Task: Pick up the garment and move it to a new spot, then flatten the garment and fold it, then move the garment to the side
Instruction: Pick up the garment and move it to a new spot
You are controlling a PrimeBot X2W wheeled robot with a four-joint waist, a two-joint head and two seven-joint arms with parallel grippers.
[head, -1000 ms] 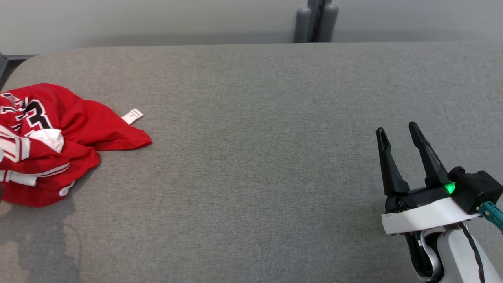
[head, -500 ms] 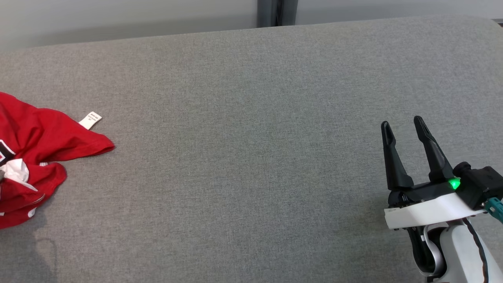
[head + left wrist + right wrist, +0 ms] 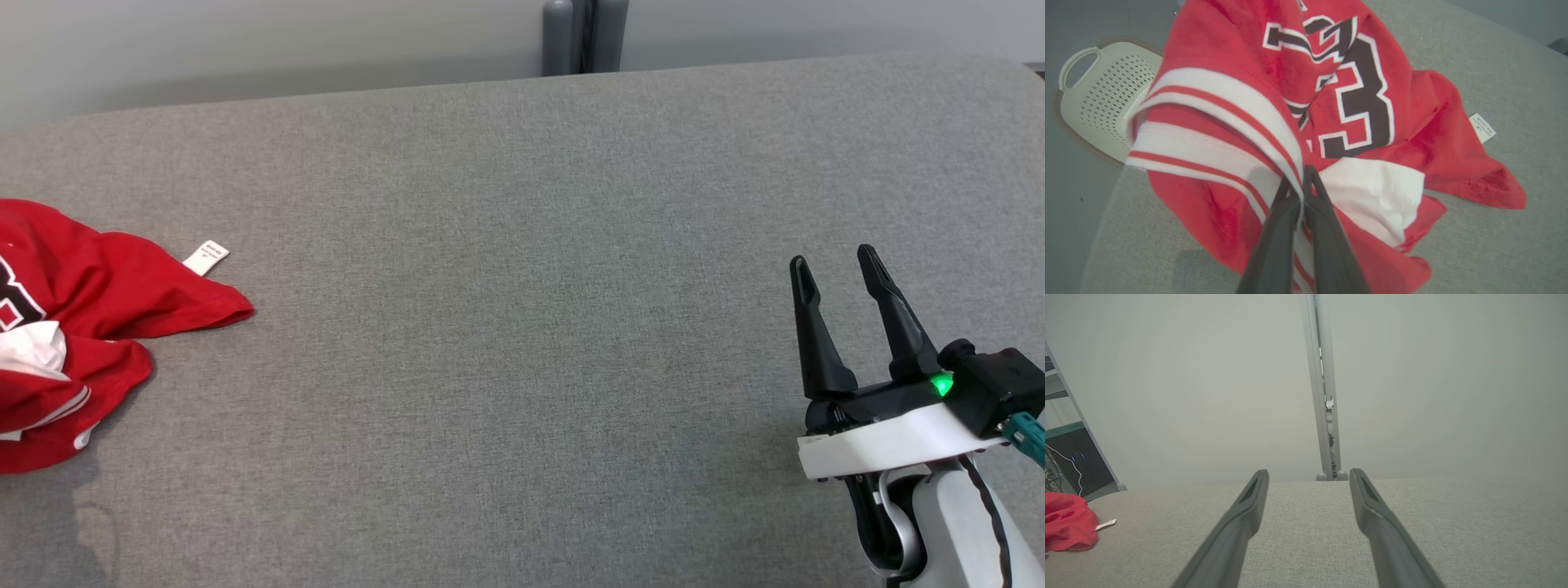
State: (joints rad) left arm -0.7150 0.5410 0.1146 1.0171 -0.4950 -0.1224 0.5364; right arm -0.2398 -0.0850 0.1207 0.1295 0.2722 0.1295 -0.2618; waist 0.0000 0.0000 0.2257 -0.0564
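The garment is a crumpled red jersey with white striped trim and black numbers, lying at the left edge of the grey table. Seen from the left wrist, my left gripper is shut on a white-and-red striped hem of the garment, the band pinched between its dark fingers. A white care tag sticks out from the heap. My right gripper stands open at the lower right, far from the cloth, nothing between its fingers. In the right wrist view the right gripper frames bare table, the garment at far left.
A cream perforated basket sits on the floor beyond the table's left edge. A grey post stands behind the table's far edge. A rack with cables is at the far left.
The head camera has shifted, so the scene slid in view. The garment's heap looks slightly different in shape. My right gripper stays open in much the same place.
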